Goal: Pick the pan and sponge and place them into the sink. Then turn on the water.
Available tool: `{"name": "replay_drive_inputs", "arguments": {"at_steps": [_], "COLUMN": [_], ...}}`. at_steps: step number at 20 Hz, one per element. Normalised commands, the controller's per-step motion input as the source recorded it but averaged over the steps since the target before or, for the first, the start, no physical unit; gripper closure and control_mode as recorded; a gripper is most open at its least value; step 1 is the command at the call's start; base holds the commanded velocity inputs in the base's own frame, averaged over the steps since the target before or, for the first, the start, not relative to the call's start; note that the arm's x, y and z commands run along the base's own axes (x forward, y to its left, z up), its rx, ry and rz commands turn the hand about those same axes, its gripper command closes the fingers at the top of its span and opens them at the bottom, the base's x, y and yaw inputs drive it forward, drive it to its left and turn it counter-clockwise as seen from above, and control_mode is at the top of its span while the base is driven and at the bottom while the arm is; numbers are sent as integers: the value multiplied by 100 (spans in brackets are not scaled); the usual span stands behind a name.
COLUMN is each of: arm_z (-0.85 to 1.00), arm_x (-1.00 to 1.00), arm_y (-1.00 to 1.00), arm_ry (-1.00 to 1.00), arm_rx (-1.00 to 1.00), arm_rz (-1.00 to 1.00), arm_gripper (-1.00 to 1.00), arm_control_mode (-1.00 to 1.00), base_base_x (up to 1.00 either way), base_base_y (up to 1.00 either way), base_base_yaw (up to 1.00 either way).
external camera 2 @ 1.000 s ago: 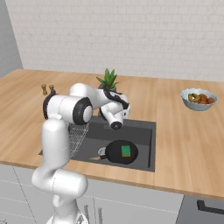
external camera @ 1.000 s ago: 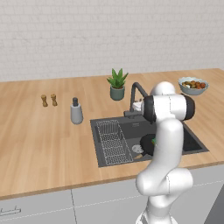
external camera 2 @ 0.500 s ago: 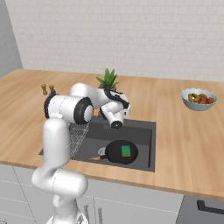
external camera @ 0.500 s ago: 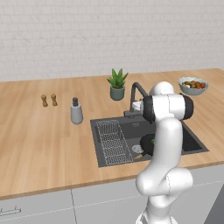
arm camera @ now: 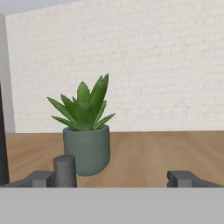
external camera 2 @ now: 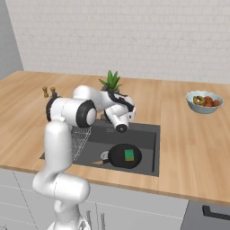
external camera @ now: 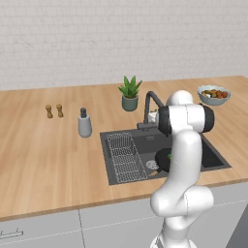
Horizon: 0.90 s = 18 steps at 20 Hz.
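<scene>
The black pan (external camera 2: 120,158) lies on the floor of the dark sink (external camera 2: 144,135), its wooden handle (external camera 2: 98,162) pointing left. On the pan rests the green sponge (external camera 2: 129,154). In the left base view my arm hides most of the pan (external camera: 162,159). My gripper (arm camera: 113,178) is open and holds nothing, level with the counter at the back of the sink. It faces the potted plant (arm camera: 86,131). A short dark grey cylinder (arm camera: 65,169) stands just inside its left fingertip (arm camera: 40,178). The gooseneck faucet (external camera: 149,100) rises beside the hand. No water is visible.
A wire rack (external camera: 125,156) fills the sink's left part. A grey soap bottle (external camera: 84,124) and two small wooden shakers (external camera: 54,111) stand on the counter to the left. A bowl of food (external camera: 213,94) sits at the far right, and the brick wall is behind.
</scene>
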Motion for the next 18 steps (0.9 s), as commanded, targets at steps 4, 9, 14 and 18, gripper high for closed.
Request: {"name": "replay_drive_inputs", "arguments": {"at_steps": [4, 9, 14, 18], "arm_z": [0, 0, 0, 0], "arm_x": [0, 0, 0, -6], "arm_y": [-26, -29, -45, -74], "arm_ry": [0, 0, 0, 0], "arm_rx": [0, 0, 1, 1], "arm_rz": [0, 0, 0, 0], "arm_gripper": [-100, -100, -100, -100], "arm_control_mode": [-100, -100, -100, -100], "base_base_x": [0, 0, 0, 0], "base_base_y": [0, 0, 0, 0], "base_base_yaw": [0, 0, 0, 0]}}
